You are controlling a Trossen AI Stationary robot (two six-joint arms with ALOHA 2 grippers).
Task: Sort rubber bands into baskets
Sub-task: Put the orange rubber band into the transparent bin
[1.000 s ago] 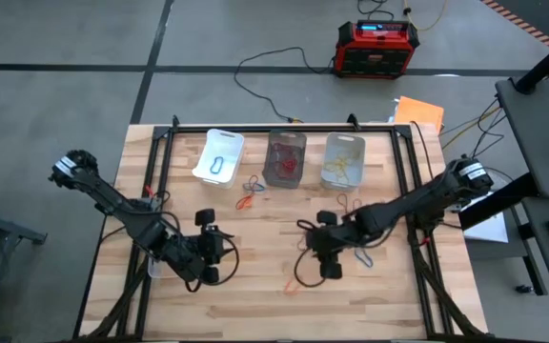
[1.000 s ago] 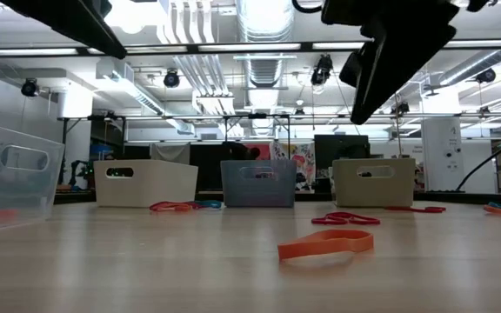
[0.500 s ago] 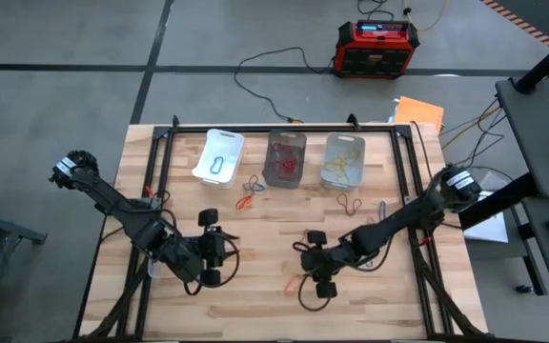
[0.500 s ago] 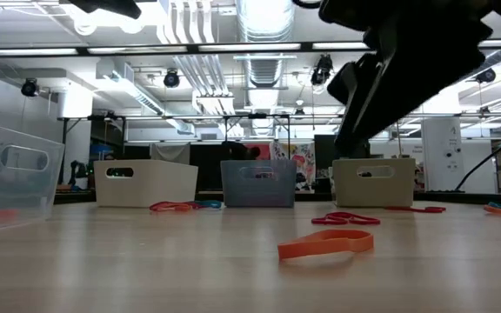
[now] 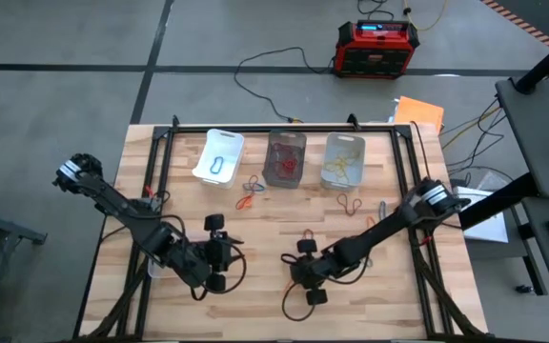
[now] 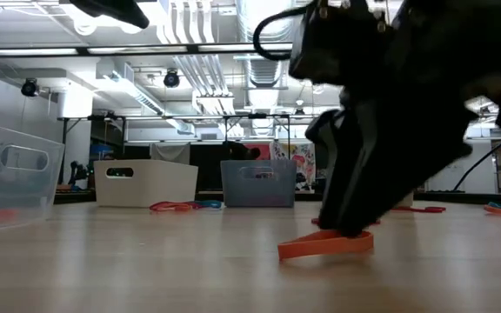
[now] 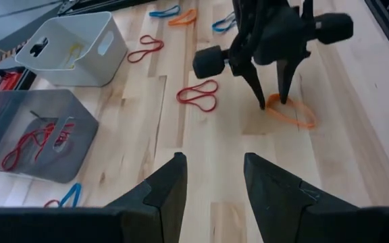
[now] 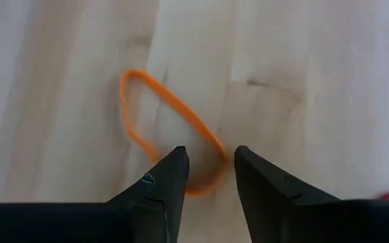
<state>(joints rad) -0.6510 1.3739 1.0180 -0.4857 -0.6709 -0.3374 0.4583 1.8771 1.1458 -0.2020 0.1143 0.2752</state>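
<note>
- Two dark arms are seen from above over a wooden desk (image 5: pixel 255 248); three baskets (image 5: pixel 286 158) are lined along its far edge, and the right claw (image 5: pixel 303 276) is lowered near the middle front.
- At desk level, an orange rubber band (image 6: pixel 324 244) lies flat under that claw.
- The left claw (image 7: pixel 213 182) is spread and holds nothing.
- In the right wrist view, spread fingertips (image 8: pixel 169 177) straddle the band's end, without pinching it.

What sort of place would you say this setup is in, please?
Most likely a robotics lab or workshop in an industrial hall: a wooden table stands on a bare concrete floor, exposed ceiling ducts run overhead, and a red-and-black box with cables sits on the floor.
</note>
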